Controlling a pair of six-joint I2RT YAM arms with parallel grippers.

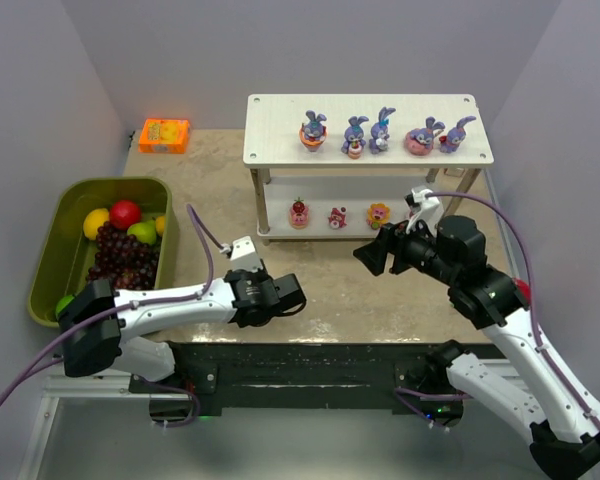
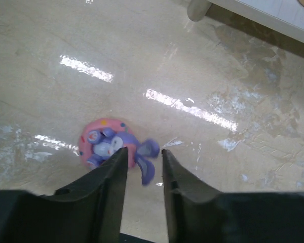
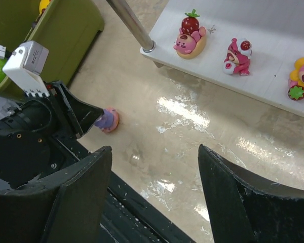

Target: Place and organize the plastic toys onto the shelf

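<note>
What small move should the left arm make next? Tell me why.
Probably widen the left tool and ease forward over the bunny: it lies toppled on the table just past the fingertips, and the gap looks narrower than its pink base.
</note>
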